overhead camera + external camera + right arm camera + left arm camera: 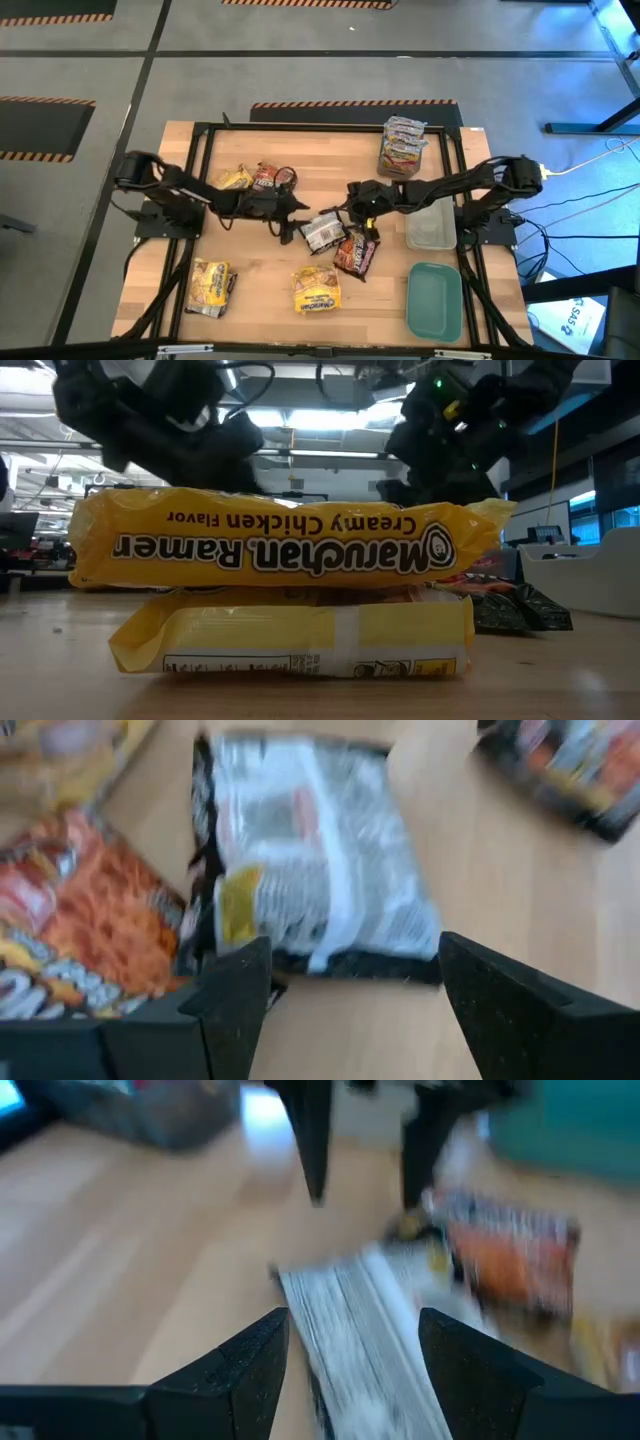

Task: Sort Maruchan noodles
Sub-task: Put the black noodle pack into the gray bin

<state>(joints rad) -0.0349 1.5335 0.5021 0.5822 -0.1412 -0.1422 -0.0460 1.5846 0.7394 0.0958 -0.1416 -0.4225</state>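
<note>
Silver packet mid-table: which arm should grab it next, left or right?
Left, probably. The left gripper hovers open, lined up with the silvery packet; the right gripper, also open, only reaches its edge.

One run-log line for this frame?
left gripper: open, beside silver packet | right gripper: open, at its right edge | held: nothing | pink stack: far corner

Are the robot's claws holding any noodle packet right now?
No. Both the left gripper and right gripper are open, poised around the silvery packet lying on the table, neither gripping it.
</note>
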